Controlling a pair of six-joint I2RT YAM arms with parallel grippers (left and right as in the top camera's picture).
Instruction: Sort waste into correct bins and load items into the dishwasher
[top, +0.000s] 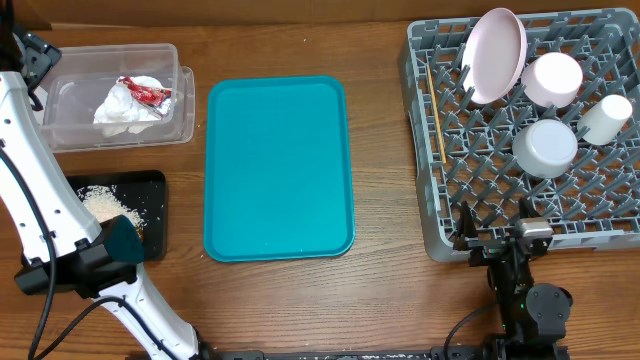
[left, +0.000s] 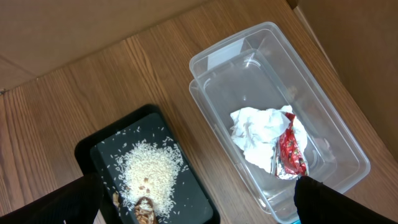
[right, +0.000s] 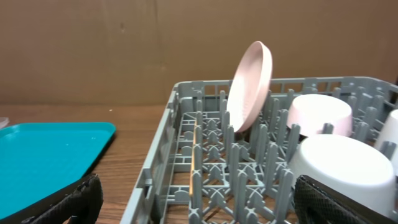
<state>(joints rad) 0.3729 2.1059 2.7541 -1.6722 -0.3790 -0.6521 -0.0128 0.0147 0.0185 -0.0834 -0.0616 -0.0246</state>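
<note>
**Operator:** Where was the waste, and why?

**Technician:** The napkin (left: 256, 138) and red wrapper (left: 291, 152) lay in the clear tub (left: 339, 140). The rice (left: 149, 169) lay on the black tray (left: 193, 196). Judged purpose: to keep dry waste apart from food.

**Operator:** The dishes?

**Technician:** The plate (top: 497, 55) stood on edge between pegs of the rack (top: 430, 225). The white bowl (top: 553, 78) and pale pink bowl (top: 545, 147) sat inverted, probably for draining. The stick (top: 436, 110) lay along the rack's left side.

**Operator:** The grippers?

**Technician:** The left gripper (left: 199, 193) hung over the bins and the right gripper (right: 199, 199) was at the rack's edge. Both were spread wide and held nothing.

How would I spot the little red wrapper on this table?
Left of the big teal tray stands a clear plastic tub. Inside it lies a crumpled white napkin. The wrapper rests against that napkin, the only red thing in the tub.
</note>
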